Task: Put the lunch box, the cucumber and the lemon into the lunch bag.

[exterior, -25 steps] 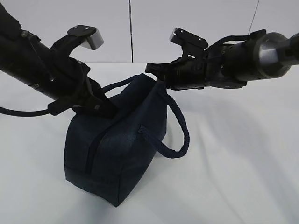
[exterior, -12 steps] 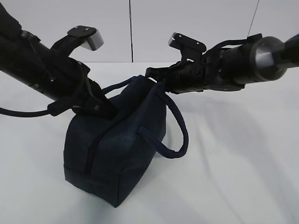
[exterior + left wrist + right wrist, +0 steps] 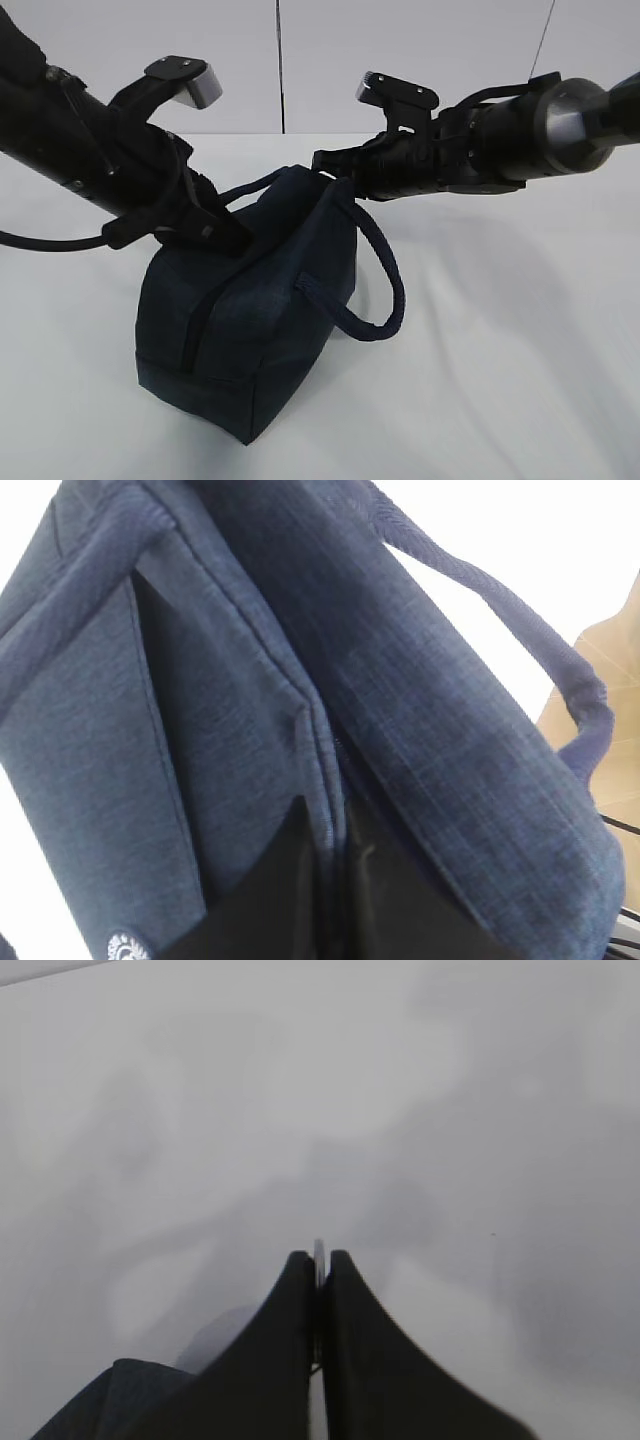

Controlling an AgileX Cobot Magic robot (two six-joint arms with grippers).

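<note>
White tabletop (image 3: pixel 520 330) bears our lunch bag (image 3: pixel 250 330); left gripper (image 3: pixel 225 235) pinches its near top edge; right gripper (image 3: pixel 318 1275) clamps the zipper's metal ring (image 3: pixel 319 1252); soft fabric likely sags, so grip seams.

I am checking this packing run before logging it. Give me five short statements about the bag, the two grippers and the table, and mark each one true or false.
1. The right gripper is shut on a thin metal ring. True.
2. The lunch bag lies flat on its side. False: it stands upright on the white table.
3. The left gripper presses against the bag's upper left end. True.
4. A lemon lies on the table beside the bag. False: no lemon shows in any view.
5. Both loop handles are held by grippers. False: the near handle hangs loose down the bag's side.
</note>
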